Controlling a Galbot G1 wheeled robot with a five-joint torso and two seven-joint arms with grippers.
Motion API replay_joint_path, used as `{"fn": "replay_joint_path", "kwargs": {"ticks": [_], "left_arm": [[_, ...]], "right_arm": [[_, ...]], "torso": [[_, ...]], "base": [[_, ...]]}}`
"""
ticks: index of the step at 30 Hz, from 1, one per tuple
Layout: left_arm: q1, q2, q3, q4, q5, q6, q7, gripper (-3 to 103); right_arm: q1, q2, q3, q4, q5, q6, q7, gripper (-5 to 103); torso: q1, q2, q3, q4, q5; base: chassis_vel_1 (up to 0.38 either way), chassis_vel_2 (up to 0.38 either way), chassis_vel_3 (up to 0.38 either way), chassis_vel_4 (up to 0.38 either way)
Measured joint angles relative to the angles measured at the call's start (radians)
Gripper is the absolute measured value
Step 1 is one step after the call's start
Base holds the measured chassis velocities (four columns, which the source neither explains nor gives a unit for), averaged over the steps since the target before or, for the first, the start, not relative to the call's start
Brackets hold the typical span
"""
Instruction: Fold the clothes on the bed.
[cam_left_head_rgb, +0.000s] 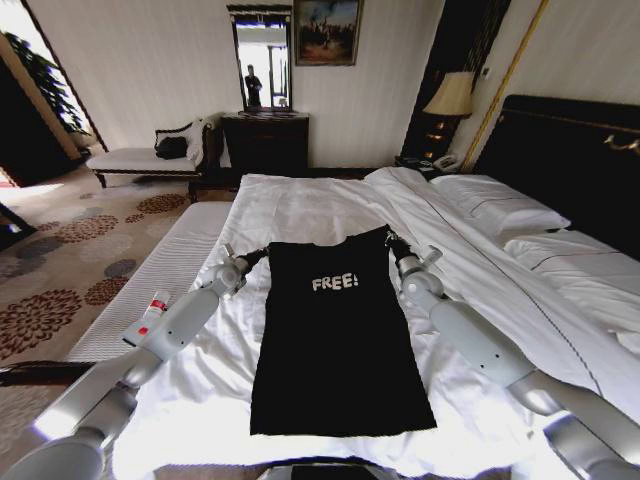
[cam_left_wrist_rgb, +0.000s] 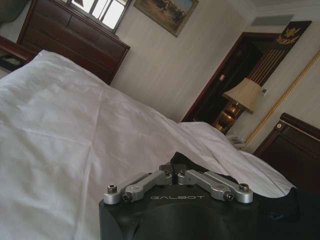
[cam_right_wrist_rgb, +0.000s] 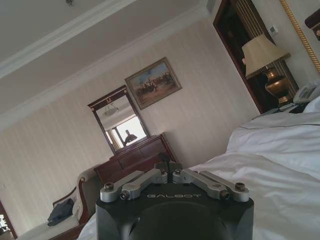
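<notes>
The clothes are one black T-shirt (cam_left_head_rgb: 340, 350) with white "FREE!" lettering, held up by its two far corners over the middle of the white bed (cam_left_head_rgb: 300, 205), hem toward me. My left gripper (cam_left_head_rgb: 262, 254) sits at the shirt's far left corner and my right gripper (cam_left_head_rgb: 391, 240) at its far right corner. In the left wrist view the left gripper (cam_left_wrist_rgb: 173, 167) is shut with black shirt fabric (cam_left_wrist_rgb: 186, 161) pinched at its tip, above the bed sheet (cam_left_wrist_rgb: 60, 115). In the right wrist view the right gripper (cam_right_wrist_rgb: 167, 167) is shut too, with a dark bit of cloth at its tip.
A white-cushioned bench (cam_left_head_rgb: 175, 265) runs along the bed's left side with a small white-and-red tube (cam_left_head_rgb: 148, 318) on it. Pillows (cam_left_head_rgb: 500, 205) and the dark headboard (cam_left_head_rgb: 570, 150) are on the right. A dresser with mirror (cam_left_head_rgb: 265, 140) and a chaise (cam_left_head_rgb: 150, 158) stand at the far wall.
</notes>
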Motion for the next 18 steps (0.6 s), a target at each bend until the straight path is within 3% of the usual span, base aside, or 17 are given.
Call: {"fn": "replay_joint_path", "kwargs": {"ticks": [6,11,13,15,17,18], "left_arm": [[-0.106,0.043,0.02,0.005,-0.066,0.003,-0.013,0],[-0.082,0.084,0.026,-0.071,-0.082,0.008,-0.031,0],[-0.002,0.118,0.005,-0.174,-0.072,0.006,-0.055,0],[0.101,0.15,-0.047,-0.283,-0.077,0.002,-0.07,0],[0.171,0.168,-0.079,-0.337,-0.078,0.001,-0.078,0],[0.264,0.186,-0.125,-0.409,-0.079,0.001,-0.084,0]], "right_arm": [[0.064,0.001,-0.017,0.007,0.014,0.031,-0.007,0],[0.05,-0.035,-0.028,0.031,0.03,0.033,0.015,0],[-0.023,-0.113,-0.014,0.128,0.064,0.018,0.046,0],[-0.089,-0.195,0.007,0.222,0.071,0.009,0.058,0],[-0.119,-0.231,0.017,0.264,0.07,0.007,0.061,0],[-0.162,-0.269,0.031,0.315,0.065,0.006,0.065,0]], "torso": [[0.0,0.0,0.0,-0.0004,0.0003],[0.0,0.0,0.0,-0.0003,0.0004],[0.0,0.0,0.0,0.0004,0.0006],[0.0,0.0,0.0,-0.0016,0.0004],[0.0,0.0,0.0,-0.0017,0.0003],[0.0,0.0,0.0,-0.0006,-0.0002]], "base": [[0.0,0.0,0.0,0.0],[0.0,0.0,0.0,0.0],[0.0,0.0,0.0,0.0],[0.0,0.0,0.0,0.0],[0.0,0.0,0.0,0.0],[0.0,0.0,0.0,0.0]]}}
